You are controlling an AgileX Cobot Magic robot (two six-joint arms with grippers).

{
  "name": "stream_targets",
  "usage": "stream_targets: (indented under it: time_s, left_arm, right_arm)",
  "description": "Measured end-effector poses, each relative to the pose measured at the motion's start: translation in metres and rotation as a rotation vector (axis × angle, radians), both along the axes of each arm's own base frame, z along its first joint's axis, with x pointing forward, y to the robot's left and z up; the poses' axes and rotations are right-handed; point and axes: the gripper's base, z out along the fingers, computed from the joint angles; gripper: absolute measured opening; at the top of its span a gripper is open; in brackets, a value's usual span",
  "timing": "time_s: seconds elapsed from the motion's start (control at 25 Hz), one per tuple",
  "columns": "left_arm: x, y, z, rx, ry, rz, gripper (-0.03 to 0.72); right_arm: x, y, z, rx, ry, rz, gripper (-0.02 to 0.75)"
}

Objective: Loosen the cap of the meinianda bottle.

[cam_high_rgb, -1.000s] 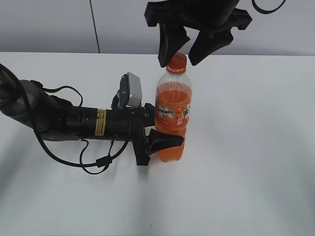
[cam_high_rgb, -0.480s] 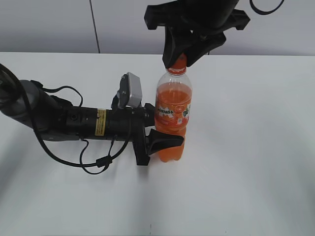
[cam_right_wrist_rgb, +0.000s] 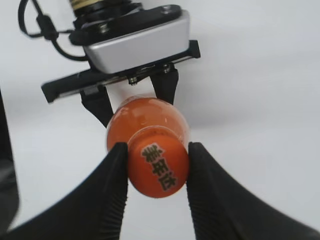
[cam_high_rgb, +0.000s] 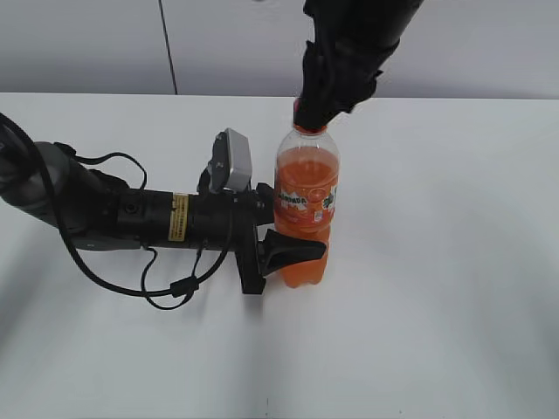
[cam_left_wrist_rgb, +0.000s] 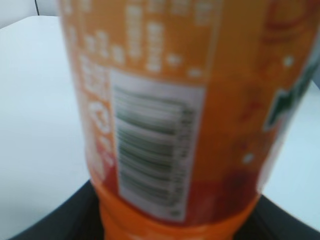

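Atop the meinianda bottle (cam_high_rgb: 306, 214), your right gripper (cam_right_wrist_rgb: 157, 167) pinches the cap (cam_right_wrist_rgb: 158, 169); beside its label, your left gripper (cam_high_rgb: 281, 234) clamps the body.

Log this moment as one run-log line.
left pincer: shut on meinianda bottle | right pincer: shut on cap | bottle: upright on table
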Motion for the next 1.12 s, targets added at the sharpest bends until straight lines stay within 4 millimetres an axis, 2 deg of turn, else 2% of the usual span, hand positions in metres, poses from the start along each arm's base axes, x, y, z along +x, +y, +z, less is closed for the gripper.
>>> stream_targets:
  time_s: [0.2, 0.32, 0.72, 0.8, 1.0, 1.12]
  left_arm:
    - [0.0, 0.0, 0.0001, -0.001, -0.002, -0.001, 0.391]
    - [0.0, 0.0, 0.0001, -0.001, -0.002, -0.001, 0.391]
    - [0.0, 0.0, 0.0, 0.0, -0.002, -0.001, 0.391]
    - [0.0001, 0.0, 0.0001, -0.001, 0.002, 0.002, 0.391]
    - [0.0002, 0.0, 0.0001, -0.001, 0.004, 0.003, 0.391]
    - [0.0002, 0.0, 0.0, -0.001, 0.004, 0.003, 0.391]
  right_arm:
    - [0.0, -0.0001, 0.0003, -0.082, -0.156, 0.43, 0.272]
    - [0.0002, -0.0002, 0.0008, -0.101, -0.191, 0.521, 0.272]
    - [0.0004, -0.0004, 0.0007, -0.106, -0.195, 0.531, 0.29]
    - [0.0004, -0.0004, 0.0008, -0.104, -0.193, 0.522, 0.321]
    - [0.0003, -0.0002, 0.0008, -0.098, -0.186, 0.506, 0.462]
    - [-0.0001, -0.0001, 0.0014, -0.087, -0.172, 0.468, 0.485]
